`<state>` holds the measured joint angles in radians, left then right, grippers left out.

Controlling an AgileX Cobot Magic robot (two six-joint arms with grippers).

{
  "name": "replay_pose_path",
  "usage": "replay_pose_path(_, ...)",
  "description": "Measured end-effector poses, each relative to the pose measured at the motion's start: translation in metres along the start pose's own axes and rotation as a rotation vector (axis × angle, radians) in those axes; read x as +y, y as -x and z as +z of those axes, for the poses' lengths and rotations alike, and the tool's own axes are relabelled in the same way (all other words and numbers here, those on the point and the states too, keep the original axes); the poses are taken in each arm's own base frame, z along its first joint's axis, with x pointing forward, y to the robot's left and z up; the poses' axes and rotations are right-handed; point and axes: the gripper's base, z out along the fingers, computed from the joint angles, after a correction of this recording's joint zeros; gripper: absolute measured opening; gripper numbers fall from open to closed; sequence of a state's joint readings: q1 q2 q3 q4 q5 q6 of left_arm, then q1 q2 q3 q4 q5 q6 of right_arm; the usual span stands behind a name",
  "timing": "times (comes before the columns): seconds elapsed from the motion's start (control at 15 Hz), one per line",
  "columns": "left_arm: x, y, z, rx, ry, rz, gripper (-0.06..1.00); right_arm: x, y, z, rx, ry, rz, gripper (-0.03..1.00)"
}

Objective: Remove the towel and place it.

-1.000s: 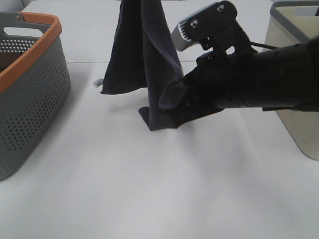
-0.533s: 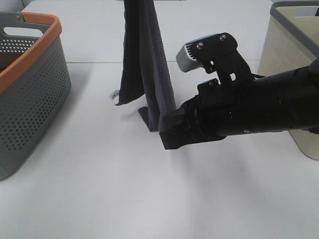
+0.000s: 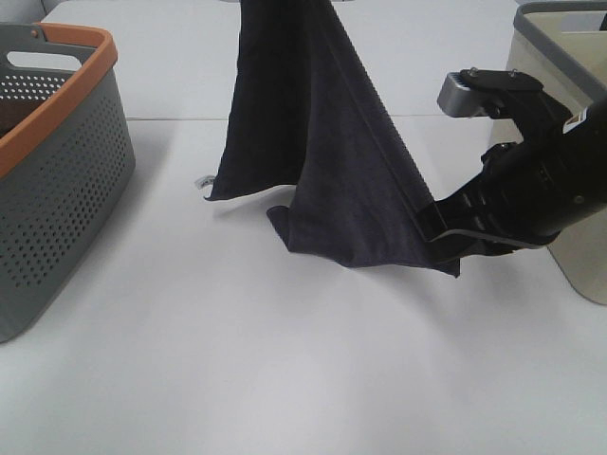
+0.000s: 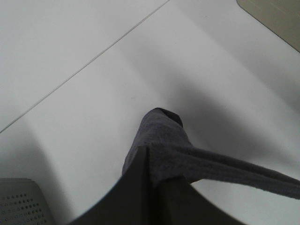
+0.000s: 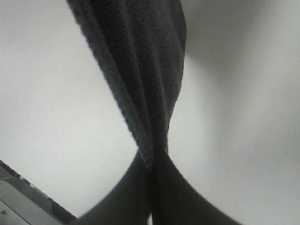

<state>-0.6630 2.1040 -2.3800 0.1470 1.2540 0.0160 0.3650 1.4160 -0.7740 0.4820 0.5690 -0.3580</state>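
Note:
The dark towel (image 3: pixel 322 161) hangs from above the exterior view's top edge and fans out down to the right. Its lower fold hangs above the white table (image 3: pixel 285 360), and a small white tag (image 3: pixel 202 182) shows at its left corner. My right gripper (image 3: pixel 438 237) is shut on the towel's lower right corner, just above the table. The right wrist view shows the towel (image 5: pixel 140 70) pinched in that gripper (image 5: pixel 152 166). In the left wrist view my left gripper (image 4: pixel 149 161) is shut on the towel (image 4: pixel 161 145), high over the table. That gripper is outside the exterior view.
A grey perforated basket with an orange rim (image 3: pixel 57 142) stands at the left edge. A beige basket with a grey rim (image 3: pixel 560 57) stands at the right, just behind my right arm. Bare white table lies in front of the towel.
My right gripper has moved to the right with the towel's corner, drawing the cloth out from a narrow hanging bunch into a wide slanted sheet. The top of the towel stays up.

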Motion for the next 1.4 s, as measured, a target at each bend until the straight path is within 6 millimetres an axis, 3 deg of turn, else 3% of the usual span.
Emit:
replay_pose_path(0.13,0.000,0.000,0.001,0.000,0.002,-0.001,0.00,0.000,0.006,-0.007,0.021,-0.023,0.015,0.00)
replay_pose_path(0.33,0.003,0.002,0.001,-0.018,0.035,-0.005,0.00,-0.002,0.030,-0.029,-0.005,-0.124,-0.047,0.00)
replay_pose_path(0.47,0.007,0.001,0.001,-0.017,0.060,-0.013,0.00,-0.007,0.054,-0.050,-0.067,-0.250,-0.170,0.00)
replay_pose_path(0.53,0.016,0.002,0.001,-0.036,0.072,-0.056,0.00,-0.011,0.082,-0.068,-0.129,-0.366,-0.274,0.00)
replay_pose_path(0.67,0.034,0.004,0.003,-0.079,0.094,-0.124,0.00,-0.013,0.109,-0.080,-0.194,-0.453,-0.346,0.00)
replay_pose_path(0.93,0.078,0.011,0.012,-0.230,0.153,-0.216,0.00,-0.019,0.165,-0.072,-0.322,-0.550,-0.452,0.00)
replay_pose_path(1.4,0.122,0.022,0.071,-0.549,0.207,-0.218,0.00,-0.034,0.250,-0.043,-0.532,-0.706,-0.645,0.00)
